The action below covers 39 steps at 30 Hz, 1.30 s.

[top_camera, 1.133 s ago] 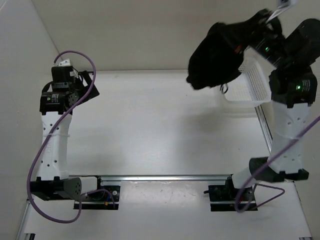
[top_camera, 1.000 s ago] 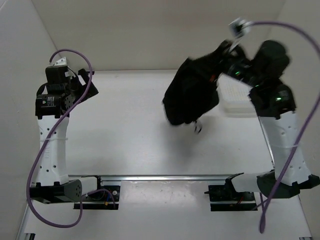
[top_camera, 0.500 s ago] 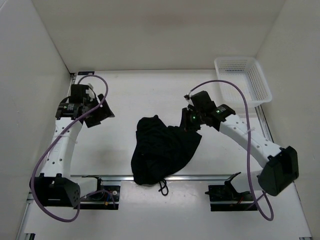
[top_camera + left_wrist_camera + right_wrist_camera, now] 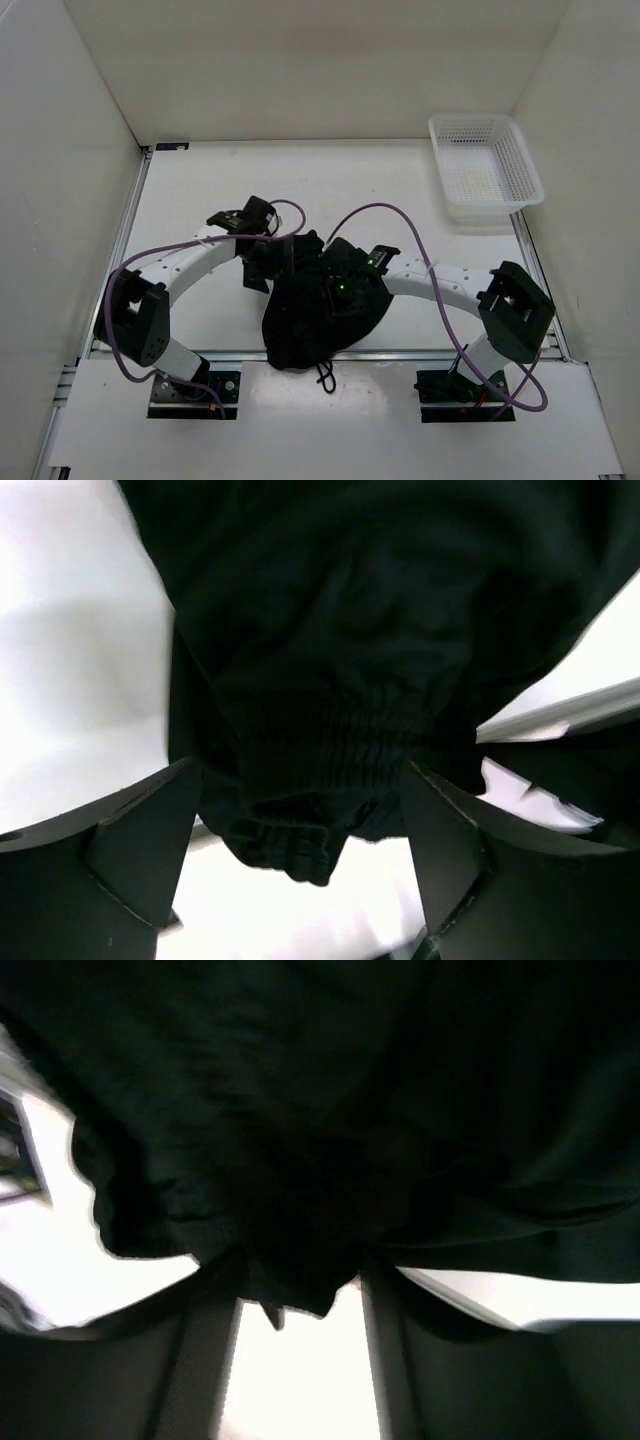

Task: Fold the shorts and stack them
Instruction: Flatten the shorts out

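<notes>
White mesh basket point(image 4: 527, 165) is parked in the far right corner of the table point(image 4: 330, 190), tucked right up against the walls point(image 4: 300, 70). The walls are plain white and box the table in on three sides. A metal rail point(image 4: 400, 353) runs along the near edge.

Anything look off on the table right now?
The shorts lie in a crumpled heap at the near edge of the table, with the drawstring trailing past the front rail. The basket sits upright; nothing else stands out.
</notes>
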Motion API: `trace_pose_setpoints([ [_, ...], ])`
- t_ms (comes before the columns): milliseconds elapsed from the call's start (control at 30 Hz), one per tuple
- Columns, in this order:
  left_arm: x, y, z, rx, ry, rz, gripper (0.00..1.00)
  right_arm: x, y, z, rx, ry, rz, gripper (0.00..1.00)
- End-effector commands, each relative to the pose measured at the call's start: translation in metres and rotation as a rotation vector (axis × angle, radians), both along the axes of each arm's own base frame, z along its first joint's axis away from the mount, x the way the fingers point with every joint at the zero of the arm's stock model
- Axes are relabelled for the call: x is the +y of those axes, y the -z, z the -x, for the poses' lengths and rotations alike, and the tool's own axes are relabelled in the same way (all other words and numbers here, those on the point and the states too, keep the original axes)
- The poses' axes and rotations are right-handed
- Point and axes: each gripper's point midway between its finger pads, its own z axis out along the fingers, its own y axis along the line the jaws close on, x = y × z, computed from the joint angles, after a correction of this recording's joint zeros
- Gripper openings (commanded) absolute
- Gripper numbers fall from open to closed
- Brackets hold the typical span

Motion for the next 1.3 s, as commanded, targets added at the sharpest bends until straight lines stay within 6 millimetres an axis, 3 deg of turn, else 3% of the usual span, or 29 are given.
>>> trace_pose_setpoints([
  [0,-0.022,0.003,0.009,0.016,0.036,0.068,0.85,-0.002,0.000,-0.010,-0.045,0.062,0.020,0.37],
  [67,-0.030,0.009,0.017,0.041,0.062,0.058,0.73,-0.008,0.003,-0.012,-0.057,0.073,0.053,0.10],
  [100,-0.030,0.014,0.022,0.062,0.062,0.048,0.44,-0.013,0.004,-0.015,-0.064,0.087,0.068,0.03],
  [167,-0.025,0.016,0.021,0.052,0.019,0.020,0.11,-0.019,-0.004,-0.023,-0.104,0.113,0.068,0.00],
  [267,-0.017,0.006,0.011,0.020,-0.035,0.034,0.11,-0.021,-0.020,-0.038,-0.172,0.151,0.054,0.00],
  [300,-0.017,-0.007,-0.002,-0.018,-0.059,0.057,0.11,-0.023,-0.023,-0.047,-0.190,0.164,0.053,0.00],
  [333,-0.018,-0.013,-0.008,-0.030,-0.067,0.074,0.11,-0.018,-0.038,-0.056,-0.219,0.168,0.017,0.00],
  [400,-0.017,-0.030,-0.025,-0.072,-0.086,0.109,0.11,-0.019,-0.054,-0.082,-0.276,0.177,-0.002,0.00],
  [433,-0.021,-0.050,-0.040,-0.125,-0.085,0.142,0.11,-0.014,-0.072,-0.102,-0.311,0.196,-0.029,0.00],
  [500,-0.020,-0.066,-0.053,-0.146,-0.095,0.156,0.11,-0.011,-0.091,-0.122,-0.356,0.198,-0.041,0.00],
  [533,-0.019,-0.085,-0.070,-0.191,-0.105,0.172,0.11,-0.013,-0.096,-0.134,-0.377,0.191,-0.033,0.00],
  [567,-0.018,-0.096,-0.074,-0.218,-0.104,0.166,0.11,-0.018,-0.115,-0.150,-0.431,0.220,-0.016,0.00],
  [600,-0.010,-0.099,-0.076,-0.211,-0.113,0.135,0.11,-0.027,-0.122,-0.159,-0.466,0.225,0.008,0.00],
  [633,-0.007,-0.117,-0.086,-0.257,-0.132,0.134,0.11,-0.045,-0.121,-0.176,-0.481,0.273,0.050,0.00],
  [700,0.002,-0.124,-0.090,-0.285,-0.133,0.102,0.11,-0.078,-0.119,-0.195,-0.484,0.333,0.105,0.00],
  [733,0.006,-0.126,-0.092,-0.289,-0.146,0.094,0.11,-0.116,-0.112,-0.215,-0.475,0.430,0.152,0.00],
  [767,0.007,-0.124,-0.090,-0.283,-0.138,0.086,0.11,-0.137,-0.106,-0.220,-0.453,0.462,0.180,0.03],
  [833,0.008,-0.120,-0.088,-0.272,-0.138,0.081,0.11,-0.174,-0.099,-0.227,-0.403,0.509,0.194,0.51],
  [900,0.012,-0.105,-0.083,-0.242,-0.133,0.054,0.11,-0.178,-0.095,-0.216,-0.372,0.498,0.180,0.89],
  [933,0.013,-0.099,-0.082,-0.233,-0.133,0.050,0.11,-0.180,-0.104,-0.210,-0.394,0.502,0.166,0.93],
  [1033,0.012,-0.074,-0.069,-0.183,-0.128,0.033,0.13,-0.171,-0.099,-0.183,-0.390,0.497,0.139,0.93],
  [1100,0.005,-0.059,-0.051,-0.136,-0.098,0.030,0.20,-0.151,-0.101,-0.165,-0.356,0.488,0.016,0.87],
  [1133,0.000,-0.053,-0.045,-0.124,-0.077,0.034,0.24,-0.139,-0.078,-0.142,-0.286,0.448,-0.005,0.83],
  [1200,-0.015,-0.049,-0.030,-0.128,-0.028,0.064,0.42,-0.115,-0.067,-0.118,-0.203,0.427,-0.104,0.83],
  [1233,-0.017,-0.035,-0.017,-0.091,-0.023,0.062,0.78,-0.088,-0.069,-0.103,-0.172,0.357,-0.196,0.84],
  [1267,-0.018,-0.028,-0.012,-0.082,-0.012,0.058,0.92,-0.080,-0.057,-0.088,-0.128,0.332,-0.215,0.89],
])
